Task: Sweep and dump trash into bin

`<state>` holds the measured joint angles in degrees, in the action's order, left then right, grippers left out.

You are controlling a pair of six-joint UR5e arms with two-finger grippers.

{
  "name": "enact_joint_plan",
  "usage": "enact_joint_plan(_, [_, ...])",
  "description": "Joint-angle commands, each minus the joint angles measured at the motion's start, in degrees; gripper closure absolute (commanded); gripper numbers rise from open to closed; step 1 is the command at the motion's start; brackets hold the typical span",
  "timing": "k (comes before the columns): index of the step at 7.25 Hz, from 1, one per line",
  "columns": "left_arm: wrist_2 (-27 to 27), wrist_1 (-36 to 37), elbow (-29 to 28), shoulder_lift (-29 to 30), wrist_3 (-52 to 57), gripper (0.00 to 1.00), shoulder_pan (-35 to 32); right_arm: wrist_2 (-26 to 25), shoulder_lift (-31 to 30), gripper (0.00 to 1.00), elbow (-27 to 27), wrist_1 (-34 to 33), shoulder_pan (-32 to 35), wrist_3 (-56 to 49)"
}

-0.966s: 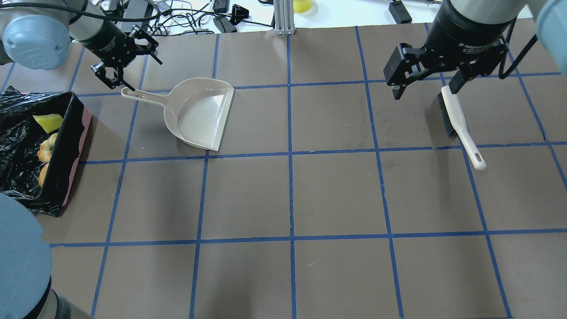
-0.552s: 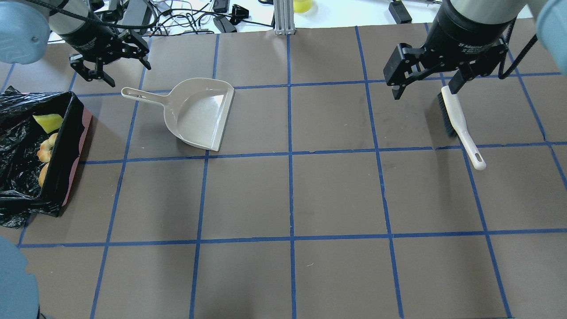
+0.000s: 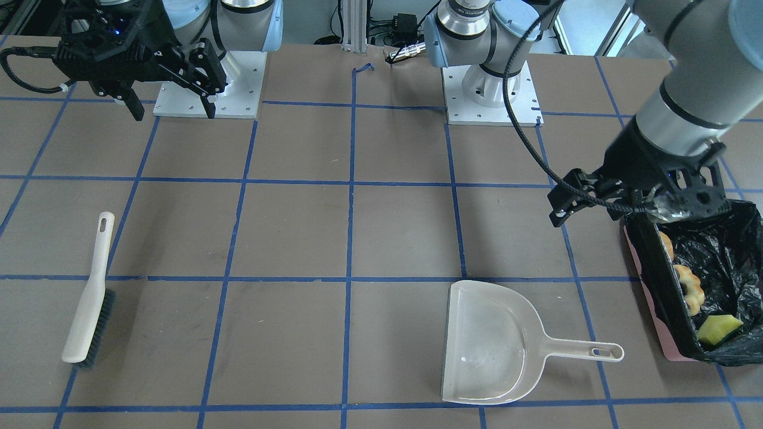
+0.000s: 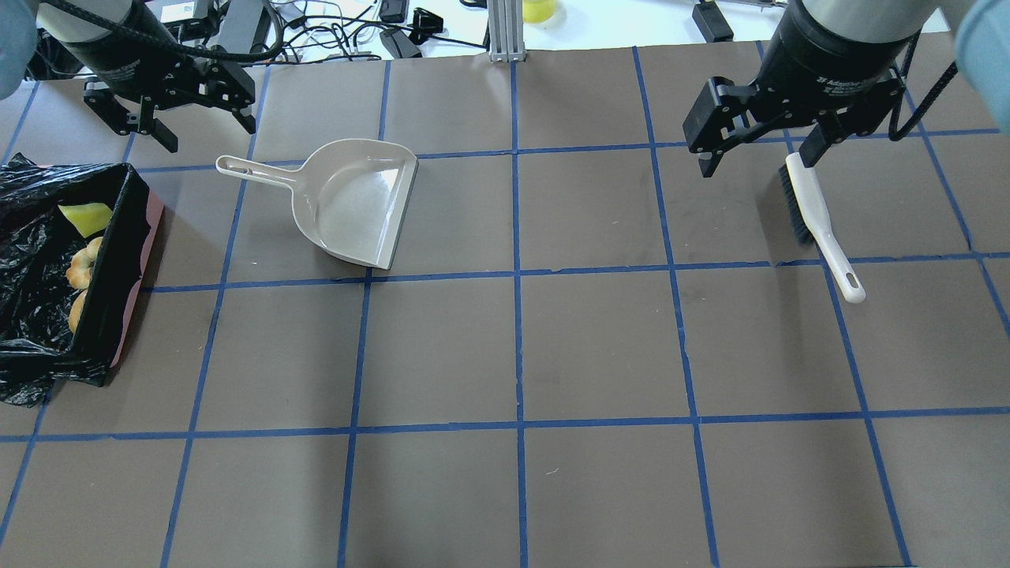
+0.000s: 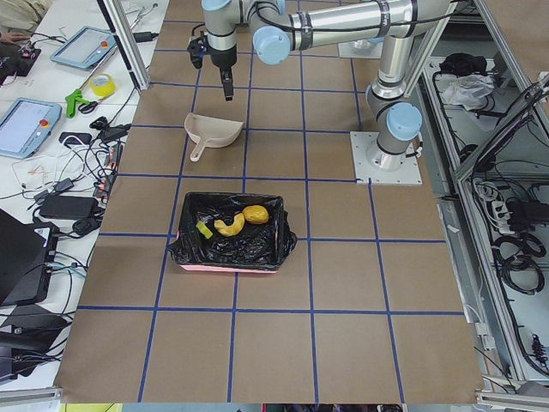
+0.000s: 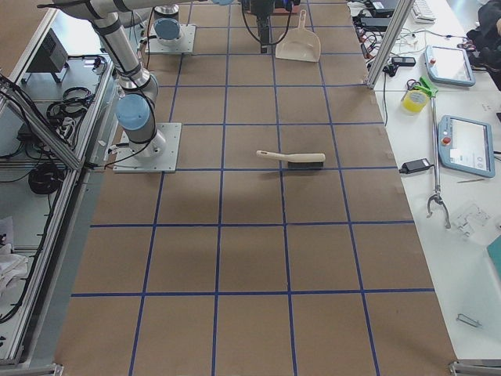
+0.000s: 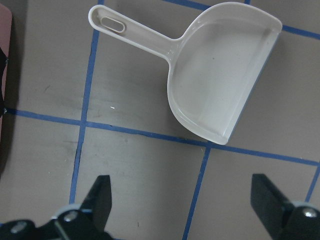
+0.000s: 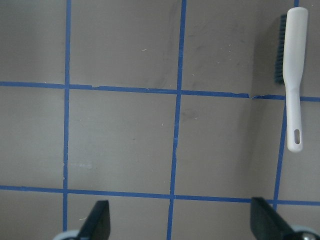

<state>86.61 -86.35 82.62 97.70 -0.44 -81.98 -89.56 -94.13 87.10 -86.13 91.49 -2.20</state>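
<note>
Glossy black plastic lines the pink bin (image 4: pixel 118 268), and all the trash lies inside it: the yellow-green wedge (image 4: pixel 85 218) at the end farthest from the robot, the pale ring piece (image 4: pixel 83 267) in the middle, and the orange-brown lump (image 4: pixel 76 312) at the near end. I can spot no stray piece on the table outside the bin.

The beige dustpan (image 4: pixel 355 205) sits flat and empty a little way from the bin, its handle pointing back toward the bin's far corner. The left gripper (image 4: pixel 209 132) hangs above the table by the dustpan, spread wide and holding nothing. Well apart from the bin, at the table's opposite end, the right gripper (image 4: pixel 757 158) is likewise wide open and empty, poised off to one side of the brush (image 4: pixel 817 217), which lies on the table.

From where I stand the dumping looks done — what remains is a tidy retreat. I'd lift each arm straight up first, then pull back, so the left one snags neither the bag's loose folds nor the dustpan handle.
</note>
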Motion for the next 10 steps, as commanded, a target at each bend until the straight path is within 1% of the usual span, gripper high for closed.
enact_joint_plan(1, [0.9, -0.5, -0.1, -2.5, -1.7, 0.0, -6.1, 0.0, 0.0, 0.0, 0.0, 0.0, 0.0, 0.0])
enact_joint_plan(2, [2.6, -0.5, 0.5, -3.7, -1.9, 0.0, -8.0, 0.0, 0.0, 0.0, 0.0, 0.0, 0.0, 0.0])
enact_joint_plan(4, [2.4, -0.9, 1.8, -5.8, -1.6, 0.0, -8.9, 0.0, 0.0, 0.0, 0.0, 0.0, 0.0, 0.0])
enact_joint_plan(6, [2.8, -5.0, 3.0, -7.7, -1.9, 0.0, -8.7, 0.3, 0.0, 0.0, 0.0, 0.0, 0.0, 0.0])
enact_joint_plan(10, [2.5, -4.2, 4.2, -7.9, -1.8, 0.0, -8.1, 0.3, 0.0, 0.0, 0.0, 0.0, 0.0, -0.1])
